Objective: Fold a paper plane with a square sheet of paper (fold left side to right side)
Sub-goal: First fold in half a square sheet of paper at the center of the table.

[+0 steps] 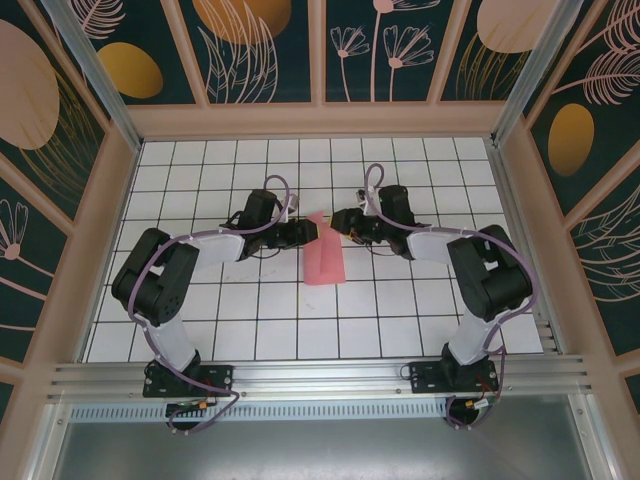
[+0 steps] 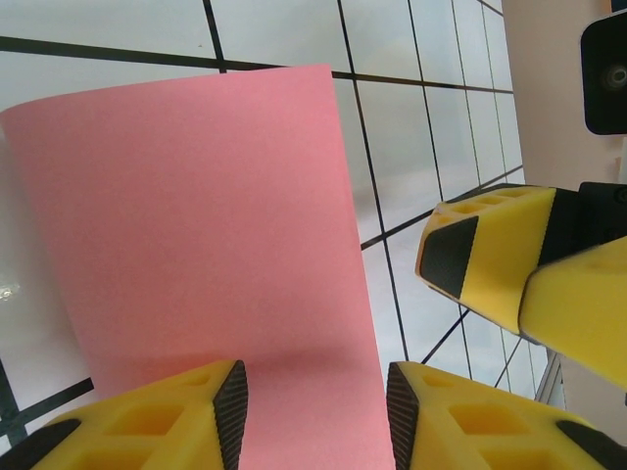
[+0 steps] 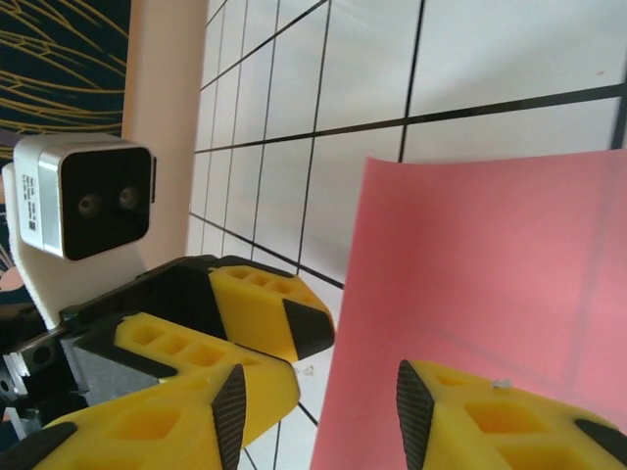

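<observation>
**Left gripper** (image 1: 306,231): about half open, with a clear gap between the black pads. Set against the left edge of the square sheet of paper (image 1: 323,256), at its far end. From the left wrist, pink paper fills the gap and no pinch is visible. Contact with the sheet cannot be told.

**Right gripper** (image 1: 338,221): also about half open. Set at the sheet's right edge, opposite the left gripper and close to it. From the right wrist, one finger overlaps the paper and the other stands off its edge. Nothing held.

**Fingers** (image 2: 147,431): yellow, blocky, with moulded hollow cells, tipped by slanted black pads.

**Sheet**: salmon-pink, thin, matt and unmarked. A narrow upright strip from above, roughly one tile wide and two long. Bowed rather than flat in the left wrist view. Grid lines faintly visible through it from the right wrist.

**Table** (image 1: 200,300): under the sheet, white and glossy, ruled into squares by thin black lines.

**Enclosure** (image 1: 262,45): around the table, dark teal panels with gold discs and pale leaf and flower outlines, in pale wooden framing.

**Aluminium rail** (image 1: 320,378): at the near side of the sheet, carrying both arm bases.
</observation>
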Tool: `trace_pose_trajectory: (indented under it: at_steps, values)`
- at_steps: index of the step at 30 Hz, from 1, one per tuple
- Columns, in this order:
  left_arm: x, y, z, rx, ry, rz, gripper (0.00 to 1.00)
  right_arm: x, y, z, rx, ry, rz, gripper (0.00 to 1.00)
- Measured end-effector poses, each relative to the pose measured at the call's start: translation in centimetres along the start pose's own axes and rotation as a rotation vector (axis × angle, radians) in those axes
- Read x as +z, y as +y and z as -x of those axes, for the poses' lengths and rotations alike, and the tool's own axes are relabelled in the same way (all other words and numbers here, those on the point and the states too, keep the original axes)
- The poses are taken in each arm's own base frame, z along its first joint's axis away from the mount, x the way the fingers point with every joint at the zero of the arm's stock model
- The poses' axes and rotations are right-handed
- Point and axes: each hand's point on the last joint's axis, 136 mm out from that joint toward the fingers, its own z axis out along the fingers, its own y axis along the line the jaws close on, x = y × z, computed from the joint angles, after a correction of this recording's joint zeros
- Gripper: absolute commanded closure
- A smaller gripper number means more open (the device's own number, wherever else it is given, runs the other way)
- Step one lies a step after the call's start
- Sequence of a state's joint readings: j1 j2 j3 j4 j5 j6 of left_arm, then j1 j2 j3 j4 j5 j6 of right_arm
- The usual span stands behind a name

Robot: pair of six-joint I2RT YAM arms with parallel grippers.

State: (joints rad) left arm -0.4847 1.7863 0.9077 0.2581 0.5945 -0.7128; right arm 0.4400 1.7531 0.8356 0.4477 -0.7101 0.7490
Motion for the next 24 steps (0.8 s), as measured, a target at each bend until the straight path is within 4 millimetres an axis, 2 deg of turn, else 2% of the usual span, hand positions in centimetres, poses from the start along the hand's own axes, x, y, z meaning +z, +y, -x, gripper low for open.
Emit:
trace_pose_trajectory:
  at_steps: [9, 14, 24]
  values:
    - [0.1, 0.0, -0.1, 0.000, 0.002, 0.001, 0.59, 1.9, -1.4, -1.6, 0.067, 0.054, -0.002, 0.61]
    - [0.2, 0.0, -0.2, 0.002, 0.004, 0.001, 0.59, 2.4, -1.3, -1.7, 0.077, 0.063, 0.001, 0.67]
    - [0.0, 0.7, 0.1, 0.003, -0.016, 0.047, 0.56, 2.7, -1.3, -1.5, 0.062, 0.066, -0.010, 1.00]
